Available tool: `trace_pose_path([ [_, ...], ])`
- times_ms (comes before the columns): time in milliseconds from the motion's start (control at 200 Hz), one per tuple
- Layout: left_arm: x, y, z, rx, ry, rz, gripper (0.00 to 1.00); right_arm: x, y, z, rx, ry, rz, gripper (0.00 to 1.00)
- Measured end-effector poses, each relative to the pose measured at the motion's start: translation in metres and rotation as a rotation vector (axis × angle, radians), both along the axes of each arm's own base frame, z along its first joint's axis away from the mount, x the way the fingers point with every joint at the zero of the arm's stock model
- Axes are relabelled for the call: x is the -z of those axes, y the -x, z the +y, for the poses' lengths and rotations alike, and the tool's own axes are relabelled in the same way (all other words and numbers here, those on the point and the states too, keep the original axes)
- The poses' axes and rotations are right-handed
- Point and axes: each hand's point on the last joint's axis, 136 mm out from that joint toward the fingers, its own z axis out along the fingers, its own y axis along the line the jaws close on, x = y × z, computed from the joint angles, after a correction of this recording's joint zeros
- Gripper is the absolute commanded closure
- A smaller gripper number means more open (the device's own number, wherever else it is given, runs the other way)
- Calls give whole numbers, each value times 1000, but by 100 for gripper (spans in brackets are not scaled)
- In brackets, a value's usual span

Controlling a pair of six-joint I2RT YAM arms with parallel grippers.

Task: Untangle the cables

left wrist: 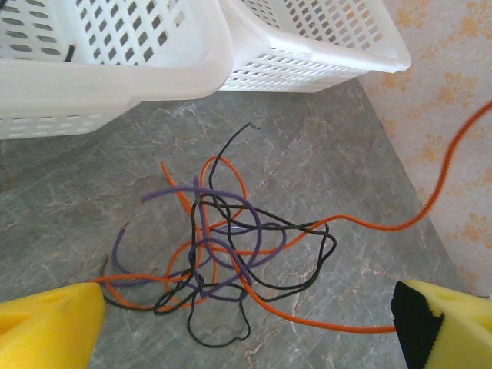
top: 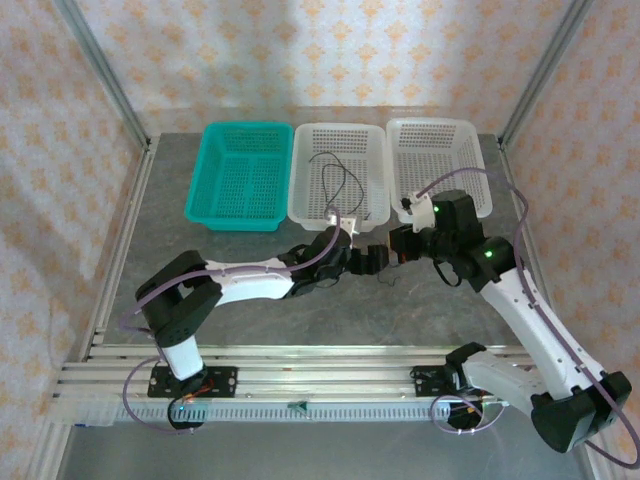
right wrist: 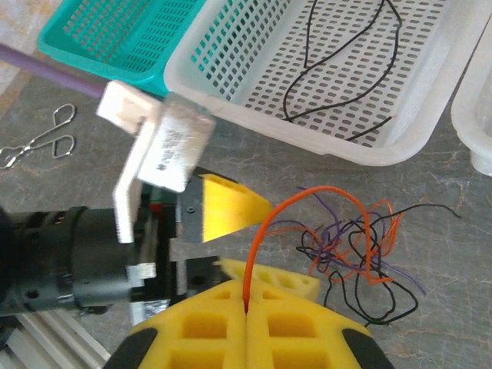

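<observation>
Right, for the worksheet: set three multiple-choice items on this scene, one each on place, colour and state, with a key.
1. Where does the lone black cable lie? A: teal basket. B: middle white basket. C: on the table.
2. Which colours are in the tangle? A: black, orange, purple. B: black and orange only. C: green and white.
3. The right gripper is: A: open. B: shut on a black cable. C: shut on an orange cable.
Key: 1 B, it rests on that basket's floor; 2 A, all three show in the left wrist view; 3 C, the cable rises out of its closed grip.
</observation>
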Motion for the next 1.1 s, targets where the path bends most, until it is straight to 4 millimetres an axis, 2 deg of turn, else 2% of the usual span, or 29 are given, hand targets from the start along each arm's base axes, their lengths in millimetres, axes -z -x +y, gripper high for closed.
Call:
trace_pose_path([
  [260, 6, -12, -22, 13, -6, 8, 1, -9, 11, 4, -41, -35, -11, 100],
  [461, 33, -2, -32, 46, -81, 49, 1, -18, 13, 5, -50, -49, -34, 100],
  [636, 58, 6, -30, 64, -148, 83, 2, -25, 14, 6, -57, -60, -46, 100],
  [821, 81, 8, -25, 59, -208, 122, 2, -51, 14, 9, -72, -92, -98, 100],
  [1096, 84, 7, -20, 40, -227, 124, 5, -99, 15, 3, -59, -102, -213, 100],
])
